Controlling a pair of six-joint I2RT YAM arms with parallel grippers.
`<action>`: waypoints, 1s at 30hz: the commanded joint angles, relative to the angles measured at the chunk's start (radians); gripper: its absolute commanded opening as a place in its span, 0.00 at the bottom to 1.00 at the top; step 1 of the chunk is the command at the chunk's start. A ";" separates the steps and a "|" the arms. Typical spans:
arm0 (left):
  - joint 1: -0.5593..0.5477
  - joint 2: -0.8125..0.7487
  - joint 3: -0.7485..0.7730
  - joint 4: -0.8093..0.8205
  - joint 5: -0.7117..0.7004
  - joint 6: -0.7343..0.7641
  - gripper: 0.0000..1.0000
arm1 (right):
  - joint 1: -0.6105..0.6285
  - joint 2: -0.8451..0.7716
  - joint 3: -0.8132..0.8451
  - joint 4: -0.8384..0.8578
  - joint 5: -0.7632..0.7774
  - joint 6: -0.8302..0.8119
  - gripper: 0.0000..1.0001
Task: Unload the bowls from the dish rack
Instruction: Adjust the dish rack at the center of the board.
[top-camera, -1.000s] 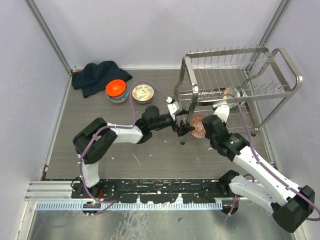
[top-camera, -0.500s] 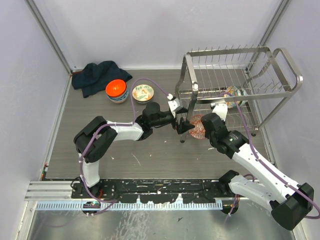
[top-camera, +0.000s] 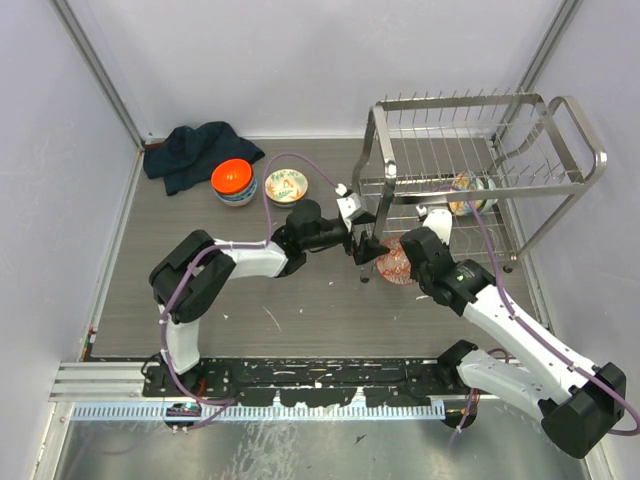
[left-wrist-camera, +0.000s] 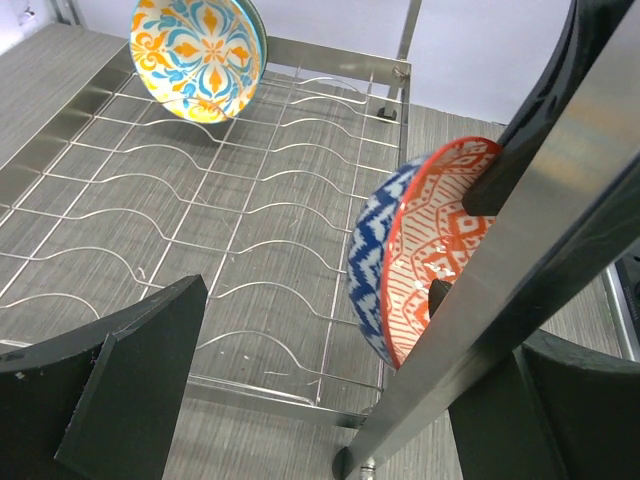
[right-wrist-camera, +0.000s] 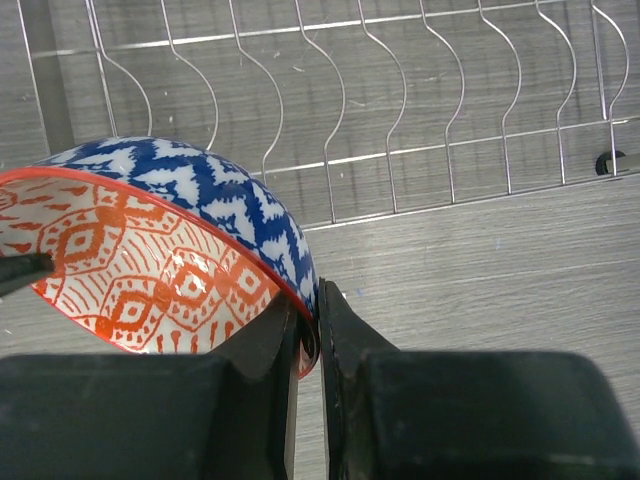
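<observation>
While my right gripper (right-wrist-camera: 308, 322) clamps the orange-patterned bowl (right-wrist-camera: 150, 265) by its rim, my left gripper (left-wrist-camera: 330, 395) sits wide apart, facing it.

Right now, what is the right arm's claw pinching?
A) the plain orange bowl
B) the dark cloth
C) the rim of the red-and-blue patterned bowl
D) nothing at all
C: the right gripper is shut on the rim of the red-and-blue patterned bowl.

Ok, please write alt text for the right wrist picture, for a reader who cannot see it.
The right gripper is shut on the rim of a bowl, orange-patterned inside and blue-and-white outside. Behind it, the wavy wires of the dish rack lie over a grey wood-grain table.
</observation>
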 joint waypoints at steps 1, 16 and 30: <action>0.058 0.031 0.058 -0.011 -0.148 0.016 0.98 | 0.012 -0.014 0.051 0.024 -0.002 -0.005 0.00; 0.071 0.051 0.114 -0.063 -0.135 0.024 0.98 | 0.012 0.008 0.054 0.025 -0.070 -0.026 0.00; 0.099 0.071 0.189 -0.138 -0.153 0.022 0.98 | 0.011 0.046 0.053 0.052 -0.149 -0.062 0.00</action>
